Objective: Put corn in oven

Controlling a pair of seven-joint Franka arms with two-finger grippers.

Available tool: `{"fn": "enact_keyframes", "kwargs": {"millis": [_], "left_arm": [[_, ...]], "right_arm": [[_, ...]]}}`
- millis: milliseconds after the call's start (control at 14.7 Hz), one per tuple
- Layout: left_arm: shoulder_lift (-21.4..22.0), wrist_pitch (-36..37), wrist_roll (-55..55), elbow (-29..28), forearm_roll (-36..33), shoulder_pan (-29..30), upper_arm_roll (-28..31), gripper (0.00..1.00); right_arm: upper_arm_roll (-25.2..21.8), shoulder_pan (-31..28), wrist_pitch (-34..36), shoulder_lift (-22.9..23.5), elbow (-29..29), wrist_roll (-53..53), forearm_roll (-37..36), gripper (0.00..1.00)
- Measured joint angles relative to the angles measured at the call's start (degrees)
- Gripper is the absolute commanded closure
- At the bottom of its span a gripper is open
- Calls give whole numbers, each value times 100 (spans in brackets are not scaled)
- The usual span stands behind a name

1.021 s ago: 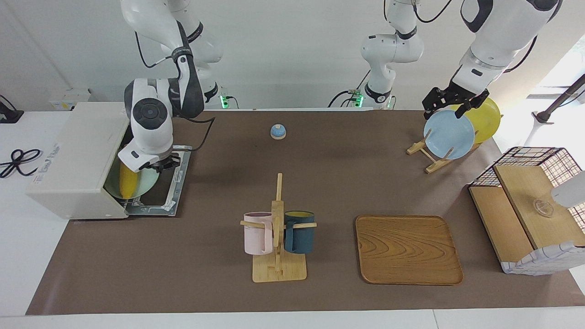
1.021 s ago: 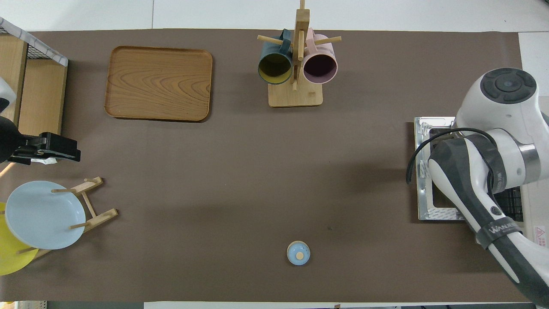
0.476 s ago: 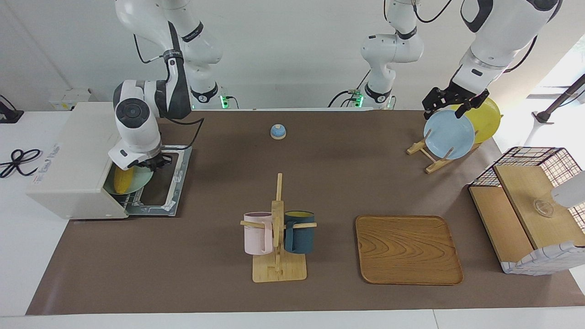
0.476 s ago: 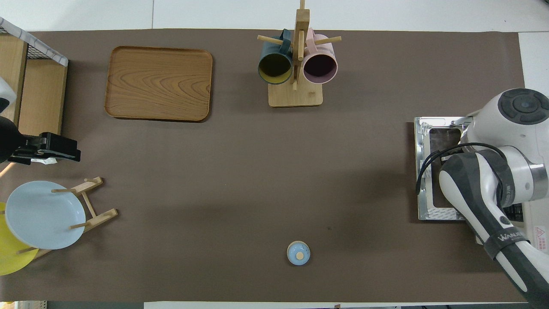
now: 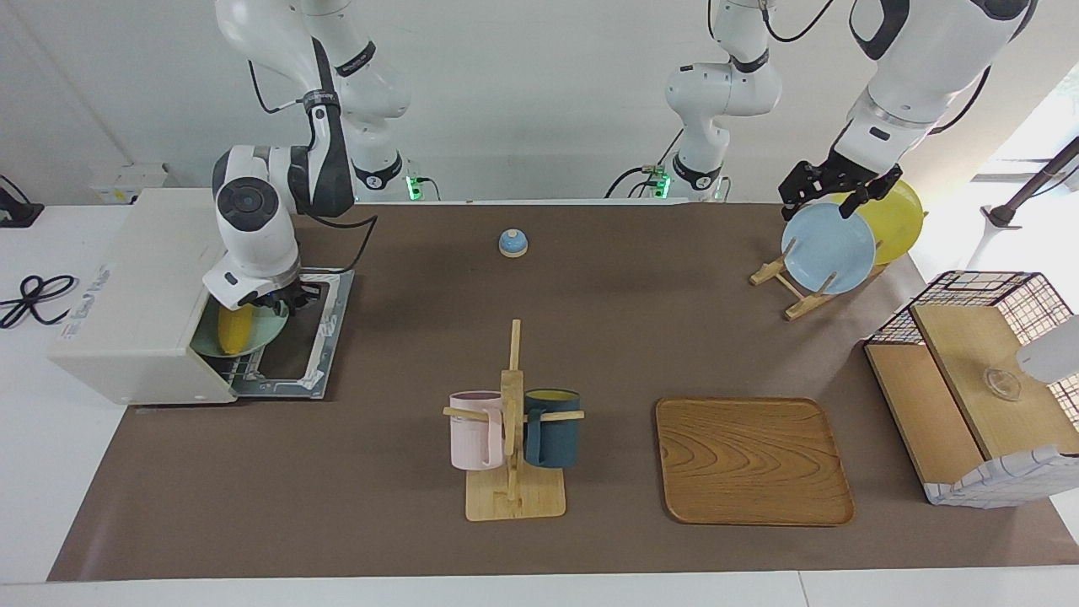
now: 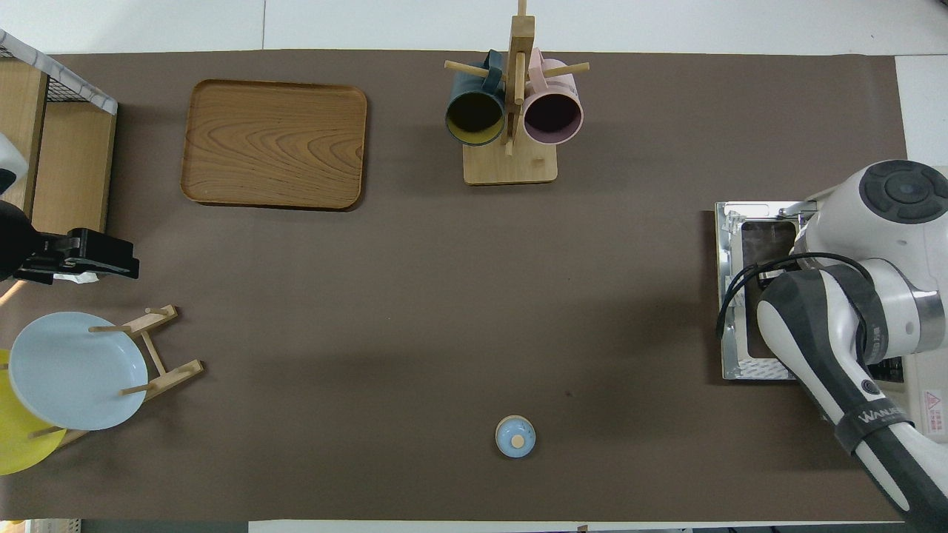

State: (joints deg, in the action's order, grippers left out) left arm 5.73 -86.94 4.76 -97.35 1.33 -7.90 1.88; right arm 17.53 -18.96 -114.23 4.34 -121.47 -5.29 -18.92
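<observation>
— Corn, the bright yellow tapered plastic cob: where is it?

— On a pale green plate in the white boxy oven's mouth, long axis running across the mouth, further in than my right pincer. I cannot tell its grip. Left pincer waits open over the plate rack.

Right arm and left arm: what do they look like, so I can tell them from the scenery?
Both are glossy white with dark grey joint bands. The right arm has a round dark grey cap, a loose black cable and a lettered band. The left arm ends in a black tool.
</observation>
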Motion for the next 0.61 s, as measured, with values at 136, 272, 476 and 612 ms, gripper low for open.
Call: {"fn": "enact_keyframes", "kwargs": {"millis": [136,272,476,612], "left_arm": [[0,0,0,0,0,0,0,0],[0,0,0,0,0,0,0,0],[0,0,0,0,0,0,0,0],[0,0,0,0,0,0,0,0]], "right_arm": [[4,15,50,-2,59,0,64,52],[12,105,268,-3,253,2,228,71],[18,410,387,0,500,-129,358,100],[25,718,346,10,521,-477,384,100]]}}
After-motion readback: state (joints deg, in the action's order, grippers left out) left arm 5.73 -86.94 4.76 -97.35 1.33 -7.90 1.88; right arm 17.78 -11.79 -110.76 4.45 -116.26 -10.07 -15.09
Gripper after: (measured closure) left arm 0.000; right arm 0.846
